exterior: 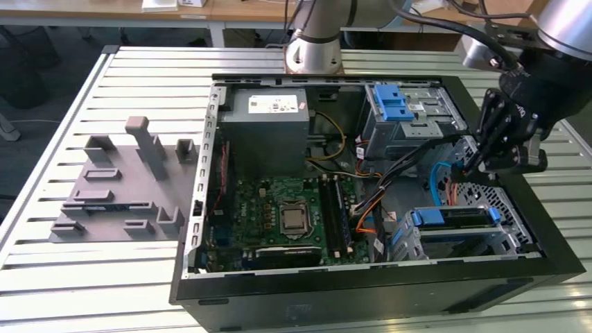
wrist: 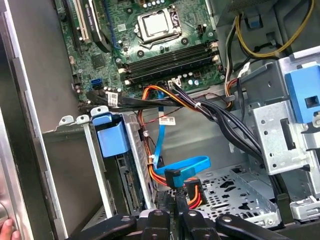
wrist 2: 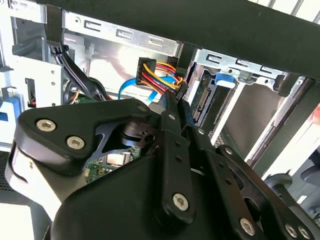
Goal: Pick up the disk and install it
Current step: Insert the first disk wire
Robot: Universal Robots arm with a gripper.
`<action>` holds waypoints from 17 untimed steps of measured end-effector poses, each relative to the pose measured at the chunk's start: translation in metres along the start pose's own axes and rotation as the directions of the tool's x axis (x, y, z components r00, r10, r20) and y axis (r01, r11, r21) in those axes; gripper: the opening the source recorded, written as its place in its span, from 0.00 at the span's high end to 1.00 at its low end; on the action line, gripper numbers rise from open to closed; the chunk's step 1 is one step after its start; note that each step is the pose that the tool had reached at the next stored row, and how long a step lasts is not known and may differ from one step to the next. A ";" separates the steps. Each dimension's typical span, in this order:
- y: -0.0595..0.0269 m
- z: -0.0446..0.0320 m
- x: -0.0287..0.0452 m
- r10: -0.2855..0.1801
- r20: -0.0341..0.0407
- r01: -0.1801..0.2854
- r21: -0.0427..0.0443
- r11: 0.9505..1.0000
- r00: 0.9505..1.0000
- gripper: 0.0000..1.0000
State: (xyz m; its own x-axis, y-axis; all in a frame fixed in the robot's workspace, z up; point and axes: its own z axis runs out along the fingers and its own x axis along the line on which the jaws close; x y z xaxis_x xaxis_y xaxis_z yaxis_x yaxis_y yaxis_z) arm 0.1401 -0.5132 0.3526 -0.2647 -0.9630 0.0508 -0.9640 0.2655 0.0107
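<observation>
The disk (exterior: 451,217), a flat silver hard drive in a blue plastic carrier, stands on edge in the small grey metal bay (exterior: 504,239) at the front corner of the open black computer case (exterior: 370,291). That corner is at the exterior view's lower right. The disk's long axis runs across that view from left to right, and the carrier's blue tab faces up. In the first wrist view the same blue tab (wrist: 111,135) tops the drive in its bay. In the second wrist view the drive's connector edge (wrist 2: 202,100) faces the hand.

Judging by this, the disk already sits in its slot rather than loose on the slatted metal tabletop (exterior: 138,62).

The black hand (exterior: 486,166) hangs inside the case, just above the bay and slightly towards the exterior view's right. The disk therefore lies below it and a little to the exterior view's left, near but apart. In the first wrist view the hand (wrist: 174,215) is right at a black plug with red, orange and yellow wires (wrist: 192,192), beside a flat blue data cable (wrist: 186,166). The hand looks clenched on that plug, not released.

Further out are the green motherboard (exterior: 291,208), the grey power supply box (exterior: 268,114) and a larger grey drive cage with a blue latch (exterior: 398,104). A grey plastic fixture (exterior: 120,187) rests on the tabletop beside the case.
</observation>
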 end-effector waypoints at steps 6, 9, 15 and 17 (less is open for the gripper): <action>0.0015 0.0003 0.0062 -0.017 0.000 0.017 0.002 1.000 1.000 0.84; 0.0012 0.0006 0.0074 -0.036 0.000 0.036 0.004 0.999 0.999 0.84; 0.0012 0.0009 0.0093 -0.098 0.000 0.098 0.013 0.995 0.995 0.84; 0.0015 0.0010 0.0109 -0.108 0.001 0.108 0.016 0.994 0.994 0.84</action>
State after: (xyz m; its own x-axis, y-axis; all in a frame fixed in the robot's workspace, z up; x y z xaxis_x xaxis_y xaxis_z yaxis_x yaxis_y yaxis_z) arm 0.1357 -0.5234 0.3521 -0.1587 -0.9861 0.0488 -0.9873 0.1589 0.0004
